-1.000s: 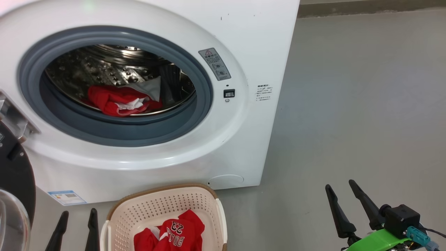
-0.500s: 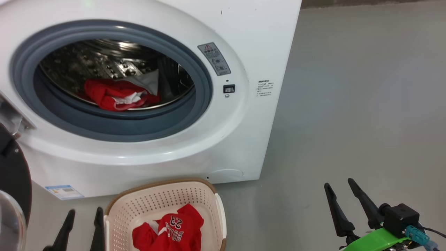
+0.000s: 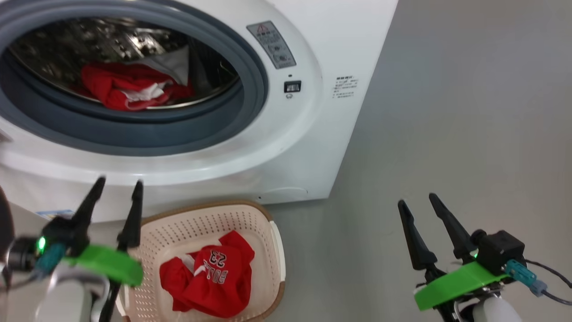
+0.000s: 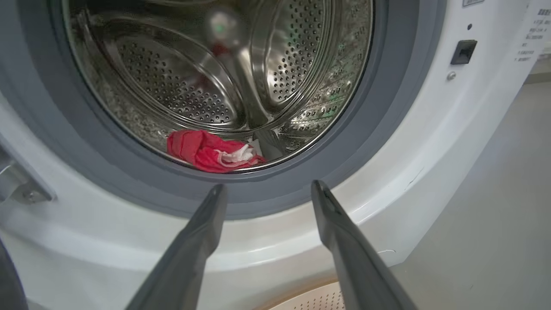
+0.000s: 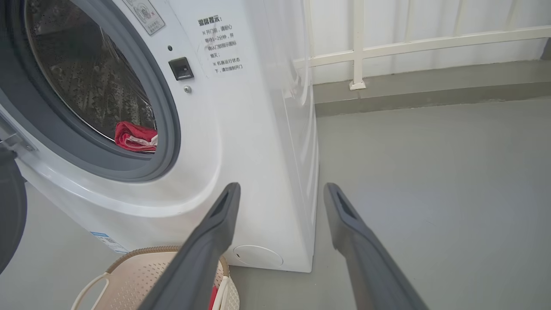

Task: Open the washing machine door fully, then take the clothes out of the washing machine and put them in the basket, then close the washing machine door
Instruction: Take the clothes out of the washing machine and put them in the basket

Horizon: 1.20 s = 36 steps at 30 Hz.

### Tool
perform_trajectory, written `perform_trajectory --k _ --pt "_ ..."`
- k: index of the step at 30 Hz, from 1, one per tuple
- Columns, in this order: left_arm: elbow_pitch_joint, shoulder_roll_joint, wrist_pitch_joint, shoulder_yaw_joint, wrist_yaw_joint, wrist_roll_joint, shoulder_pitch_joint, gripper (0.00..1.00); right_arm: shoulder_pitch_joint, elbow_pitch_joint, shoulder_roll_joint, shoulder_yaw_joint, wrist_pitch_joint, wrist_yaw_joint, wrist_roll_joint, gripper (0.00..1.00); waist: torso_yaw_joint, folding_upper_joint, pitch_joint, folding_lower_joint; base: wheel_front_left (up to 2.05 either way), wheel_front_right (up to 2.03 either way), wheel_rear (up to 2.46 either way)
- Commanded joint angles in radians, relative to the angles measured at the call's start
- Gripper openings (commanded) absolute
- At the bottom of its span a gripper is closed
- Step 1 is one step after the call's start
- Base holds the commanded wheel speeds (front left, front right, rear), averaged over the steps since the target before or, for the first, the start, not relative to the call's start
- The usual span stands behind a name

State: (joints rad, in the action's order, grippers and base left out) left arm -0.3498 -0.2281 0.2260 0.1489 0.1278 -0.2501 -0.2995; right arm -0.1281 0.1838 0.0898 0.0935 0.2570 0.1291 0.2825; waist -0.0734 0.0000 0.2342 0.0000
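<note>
Left gripper (image 4: 269,186), fingers apart and empty, faces the clothes (image 4: 202,151) at the drum's (image 4: 301,64) front edge, nearer than the right gripper (image 3: 416,200).

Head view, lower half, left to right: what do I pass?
left gripper → basket holding a red jersey → floor → right gripper
</note>
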Motion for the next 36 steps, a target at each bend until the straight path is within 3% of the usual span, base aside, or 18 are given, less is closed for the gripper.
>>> perform_trajectory --k 1,8,16,36 --pt "-0.014 -0.044 -0.017 -0.006 0.001 0.043 -0.088 1.0 -0.033 -0.023 -0.008 0.035 0.005 0.002 -0.019 1.0 -0.018 0.0 0.048 0.0 0.0 0.0 0.0" --pt "-0.17 -0.082 -0.101 0.085 -0.026 0.183 -0.328 1.0 -0.078 -0.021 -0.029 0.051 0.005 0.002 -0.022 1.0 -0.037 0.0 0.099 0.0 0.0 0.0 0.0" --pt "-0.349 -0.101 -0.178 0.14 -0.046 0.265 -0.543 1.0 -0.109 -0.029 -0.038 0.053 0.005 0.002 -0.02 1.0 -0.058 0.0 0.143 0.0 0.0 0.0 0.0" --pt "-0.737 -0.133 -0.251 0.225 -0.067 0.355 -0.895 1.0 -0.176 -0.055 -0.039 0.082 0.005 0.002 0.027 1.0 -0.115 0.0 0.239 0.0 0.0 0.0 0.0"
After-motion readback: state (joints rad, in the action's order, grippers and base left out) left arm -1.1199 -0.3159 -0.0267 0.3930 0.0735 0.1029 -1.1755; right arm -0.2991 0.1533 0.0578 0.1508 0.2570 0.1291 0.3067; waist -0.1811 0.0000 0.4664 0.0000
